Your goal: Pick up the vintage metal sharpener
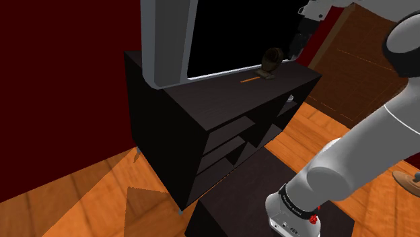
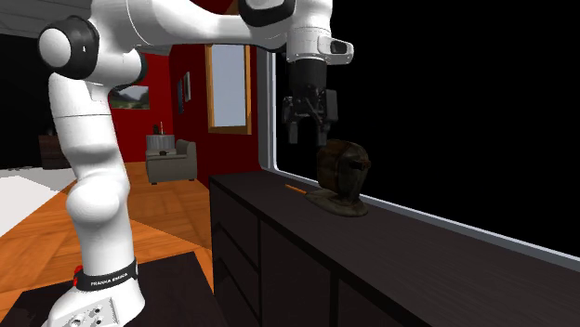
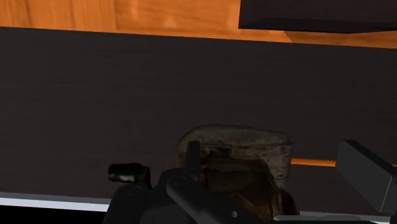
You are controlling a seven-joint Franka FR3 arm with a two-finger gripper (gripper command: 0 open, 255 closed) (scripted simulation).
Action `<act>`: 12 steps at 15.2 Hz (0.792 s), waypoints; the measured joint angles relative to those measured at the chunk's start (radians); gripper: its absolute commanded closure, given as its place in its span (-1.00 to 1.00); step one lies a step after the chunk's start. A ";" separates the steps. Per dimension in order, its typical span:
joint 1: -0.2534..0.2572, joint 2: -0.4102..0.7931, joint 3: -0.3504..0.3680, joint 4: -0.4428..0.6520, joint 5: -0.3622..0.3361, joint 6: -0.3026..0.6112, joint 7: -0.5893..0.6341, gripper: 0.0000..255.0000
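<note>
1. I read the gripper (image 2: 309,130) as spread and holding nothing. It hangs just above the sharpener (image 2: 342,172), not touching it.
2. The sharpener, brown and worn, stands upright on the dark cabinet (image 2: 418,251) top, close in front of the TV (image 1: 225,34).
3. An orange stick (image 2: 296,189) lies flat beside the sharpener.
</note>
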 measured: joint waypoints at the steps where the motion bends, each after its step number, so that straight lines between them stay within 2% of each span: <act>1: -0.010 0.053 -0.024 0.048 0.034 -0.005 -0.043 -1.00; 5: -0.092 0.269 -0.087 0.254 0.187 -0.055 -0.202 -1.00; 8: -0.204 0.442 -0.095 0.454 0.310 -0.129 -0.298 -1.00; 10: -0.225 0.471 -0.091 0.474 0.331 -0.127 -0.317 -1.00; 12: -0.220 0.468 -0.091 0.444 0.329 -0.101 -0.321 -1.00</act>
